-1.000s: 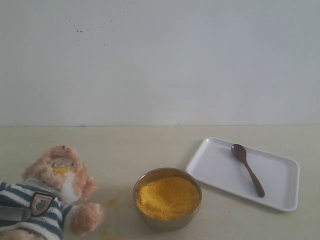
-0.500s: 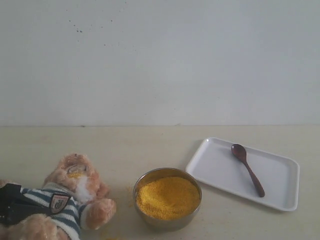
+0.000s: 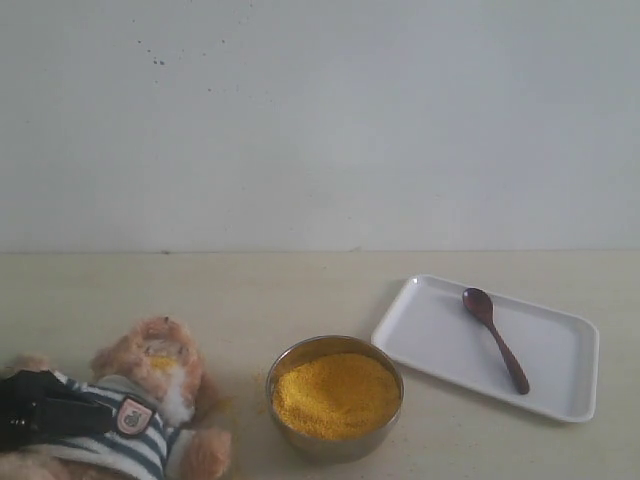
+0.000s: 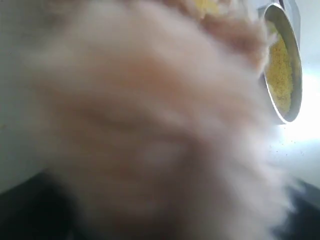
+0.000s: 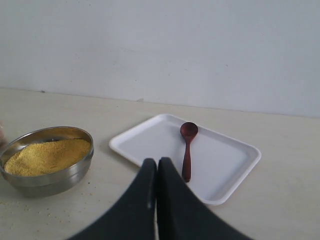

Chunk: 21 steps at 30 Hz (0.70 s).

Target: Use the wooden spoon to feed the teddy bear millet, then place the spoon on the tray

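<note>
**Reddish-brown wooden spoon (image 3: pixel 495 338) lies in the tray (image 3: pixel 440 335)**

The spoon rests flat inside the white tray, which sits just right of the metal bowl (image 3: pixel 330 447) heaped with millet (image 3: pixel 335 392). Left of the bowl, the teddy bear (image 3: pixel 150 365) lies on the table (image 3: pixel 300 285) with yellow grains on its muzzle. The left pincer (image 3: pixel 40 415) lies across the bear's striped body. Fur blurs its camera, and it stands well open, though I cannot tell whether it is moving. The right pincer (image 5: pixel 156 165) is pressed together and empty, on the tray's side of the bowl.
</note>
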Tool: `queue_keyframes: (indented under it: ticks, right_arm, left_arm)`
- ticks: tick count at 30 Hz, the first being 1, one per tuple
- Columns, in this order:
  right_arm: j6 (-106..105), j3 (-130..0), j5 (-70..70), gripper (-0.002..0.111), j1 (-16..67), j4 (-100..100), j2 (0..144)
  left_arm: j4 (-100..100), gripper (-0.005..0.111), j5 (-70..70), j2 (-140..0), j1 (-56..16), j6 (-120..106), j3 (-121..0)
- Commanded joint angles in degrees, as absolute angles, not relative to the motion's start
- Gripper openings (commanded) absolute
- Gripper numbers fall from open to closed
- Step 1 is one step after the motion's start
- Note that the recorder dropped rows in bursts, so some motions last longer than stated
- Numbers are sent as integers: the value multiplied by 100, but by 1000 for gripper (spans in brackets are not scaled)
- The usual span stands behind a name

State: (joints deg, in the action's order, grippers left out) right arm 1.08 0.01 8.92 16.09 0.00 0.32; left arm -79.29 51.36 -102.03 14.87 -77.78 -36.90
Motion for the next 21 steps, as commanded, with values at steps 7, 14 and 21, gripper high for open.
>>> queue_keyframes:
  ticks: [7,14,21]
  right_arm:
    - [116,0,890,0,1589,0,0]
    - [116,0,890,0,1589,0,0]
    - [116,0,890,0,1589,0,0]
  left_arm:
    - [-7857,78,5135,-10197,1770,-7484,-3899]
    - [-7724,77,5571,-9996,2690,-7375,-3921]
    - [-8260,73,6482,-9435,3627,-6986,-3921]
